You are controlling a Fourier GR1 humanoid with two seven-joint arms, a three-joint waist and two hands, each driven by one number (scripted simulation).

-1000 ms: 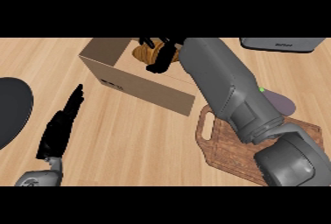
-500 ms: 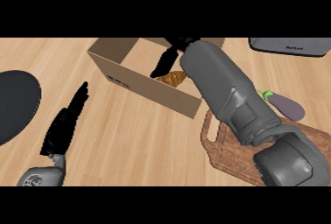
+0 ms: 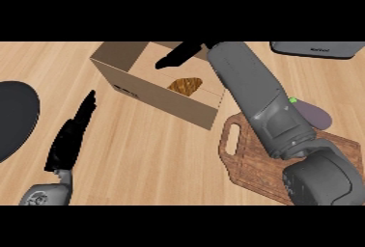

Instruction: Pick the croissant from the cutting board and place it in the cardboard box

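The golden-brown flaky croissant (image 3: 187,86) lies inside the open brown cardboard box (image 3: 157,99), while the right robot hand (image 3: 178,55) hangs over the box's far rim, its black fingers stretched out and holding nothing. The left robot hand (image 3: 71,137) shows left of the box above the light wooden desk (image 3: 143,159), fingers straight and open. The dark wooden cutting board (image 3: 249,169), with a handle slot, lies right of the box, partly under the right forearm, a purple aubergine (image 3: 315,115) near its far edge.
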